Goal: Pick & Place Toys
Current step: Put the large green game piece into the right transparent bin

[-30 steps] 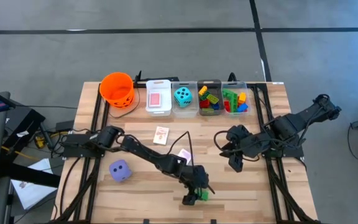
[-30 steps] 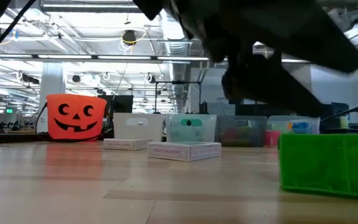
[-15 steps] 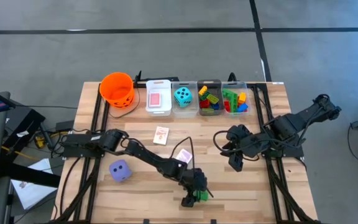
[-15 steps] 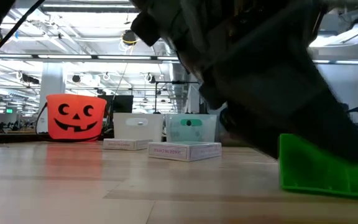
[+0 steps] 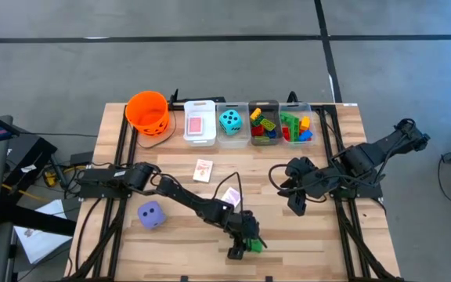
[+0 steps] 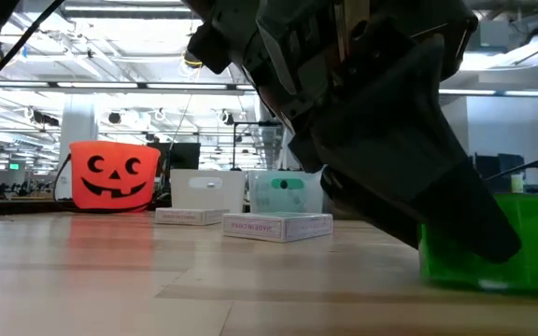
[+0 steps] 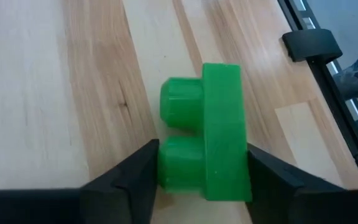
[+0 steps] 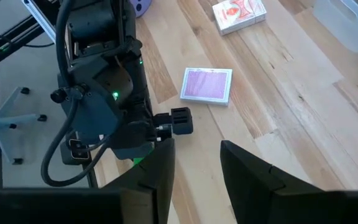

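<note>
Left gripper (image 7: pixel 201 165) now narrowed onto green brick (image 7: pixel 207 143), previously wider, right gripper (image 5: pixel 296 200) unmoved, narrow

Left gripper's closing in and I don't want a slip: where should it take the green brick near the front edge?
Grip the green brick across its width: one finger on the stud ends, the other on the flat face opposite, coming from above as the left gripper now does. It lies on its side, studs level with the table, fingers already flanking it.
</note>
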Available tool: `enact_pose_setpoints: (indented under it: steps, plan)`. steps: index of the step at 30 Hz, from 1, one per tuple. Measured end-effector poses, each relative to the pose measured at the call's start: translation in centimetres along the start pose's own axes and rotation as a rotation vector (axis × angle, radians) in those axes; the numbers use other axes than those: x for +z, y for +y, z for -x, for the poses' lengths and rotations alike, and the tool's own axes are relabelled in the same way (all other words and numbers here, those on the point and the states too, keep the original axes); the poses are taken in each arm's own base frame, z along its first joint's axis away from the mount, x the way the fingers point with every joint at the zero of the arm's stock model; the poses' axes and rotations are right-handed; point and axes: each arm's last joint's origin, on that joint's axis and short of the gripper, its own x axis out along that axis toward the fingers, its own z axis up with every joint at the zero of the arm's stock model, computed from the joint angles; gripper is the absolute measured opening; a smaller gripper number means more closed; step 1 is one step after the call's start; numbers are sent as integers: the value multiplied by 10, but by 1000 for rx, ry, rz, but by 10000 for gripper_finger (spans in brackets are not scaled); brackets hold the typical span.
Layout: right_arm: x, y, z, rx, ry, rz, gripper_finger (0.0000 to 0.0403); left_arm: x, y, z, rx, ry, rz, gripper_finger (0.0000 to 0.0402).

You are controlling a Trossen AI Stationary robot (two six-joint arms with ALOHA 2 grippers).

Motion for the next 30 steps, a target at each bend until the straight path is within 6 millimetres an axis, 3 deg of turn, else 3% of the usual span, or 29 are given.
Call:
enact_pose_setpoints:
  steps: [2, 6, 11, 17, 22, 25, 30]
  plan:
    - [0, 0, 0, -1, -1, -13, 125, 0, 1, 0, 0, 2, 4, 163]
    - [1, 0, 0, 4, -5, -16, 125, 1, 2, 3, -5, 7, 9, 163]
    - [3, 2, 0, 24, -31, -9, 125, 14, 9, 28, 0, -3, 33, 163]
    - [16, 11, 15, 111, -170, 96, 125, 57, 19, 113, 31, -143, 64, 163]
    - [36, 24, 49, 146, -366, 284, 125, 87, 11, 205, 10, -370, 114, 163]
    - [44, 33, 72, 166, -482, 422, 125, 91, 2, 252, -10, -470, 130, 163]
    - [54, 42, 101, 217, -630, 567, 125, 87, -14, 308, -88, -630, 221, 163]
